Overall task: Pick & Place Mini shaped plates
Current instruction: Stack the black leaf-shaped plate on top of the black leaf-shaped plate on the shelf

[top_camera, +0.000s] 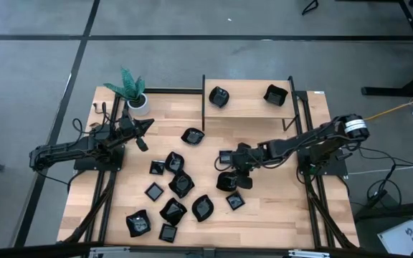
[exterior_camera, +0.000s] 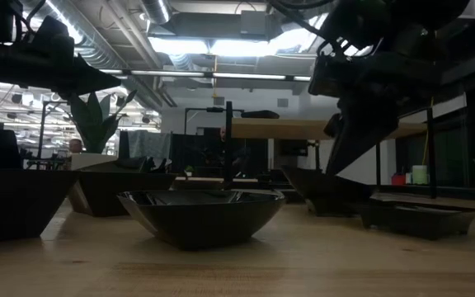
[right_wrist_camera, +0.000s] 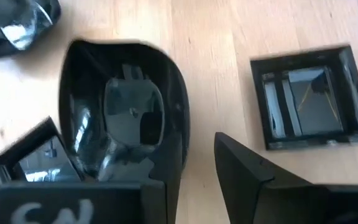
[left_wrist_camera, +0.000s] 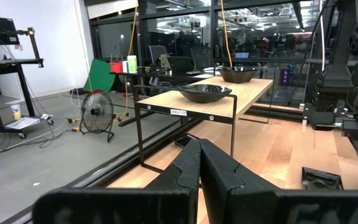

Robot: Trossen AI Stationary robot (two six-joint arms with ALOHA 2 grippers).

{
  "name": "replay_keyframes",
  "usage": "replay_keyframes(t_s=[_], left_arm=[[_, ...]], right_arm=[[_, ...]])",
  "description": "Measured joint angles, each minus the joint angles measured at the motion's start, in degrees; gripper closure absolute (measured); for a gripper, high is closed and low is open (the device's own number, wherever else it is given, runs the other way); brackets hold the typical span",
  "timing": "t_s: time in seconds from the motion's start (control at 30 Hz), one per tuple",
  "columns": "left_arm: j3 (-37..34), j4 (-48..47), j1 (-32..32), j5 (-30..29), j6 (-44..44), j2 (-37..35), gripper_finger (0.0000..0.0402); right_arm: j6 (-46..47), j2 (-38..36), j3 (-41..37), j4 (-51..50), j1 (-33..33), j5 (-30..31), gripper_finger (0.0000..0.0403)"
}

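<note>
- Your right gripper (top_camera: 236, 174) is the one at work: it hangs low over the middle of the table, directly above a rounded black plate (right_wrist_camera: 126, 118).
- In the right wrist view, that plate lies under and just ahead of the fingers (right_wrist_camera: 253, 171). Its long axis runs away from the wrist, and one finger overlaps its near rim while the other stands over bare wood beside it.
- The jaws stand apart. The rim is not gripped yet.
- A square plate (right_wrist_camera: 309, 96) sits just beside, clear of the far finger; watch it as you close.
- The raised shelf (top_camera: 249, 107) already holds two plates and lies behind this arm's reach.
- Your left gripper (top_camera: 143, 130) waits near the potted plant (top_camera: 131, 89), fingers together and empty, well apart from the plate.
</note>
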Motion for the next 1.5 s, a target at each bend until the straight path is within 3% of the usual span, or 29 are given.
replay_keyframes(t_s=[0.53,0.9,1.5], left_arm=[[0.0,0.0,0.0,0.0,0.0,0.0,0.0398],[0.0,0.0,0.0,0.0,0.0,0.0,0.0398],[0.0,0.0,0.0,0.0,0.0,0.0,0.0398]], right_arm=[[0.6,4.9,0.0,2.8,0.0,-2.0,0.0309],[-0.8,4.9,0.0,3.8,0.0,-2.3,0.0396],[-4.8,1.8,4.4,2.7,-0.1,-5.9,0.0399]])
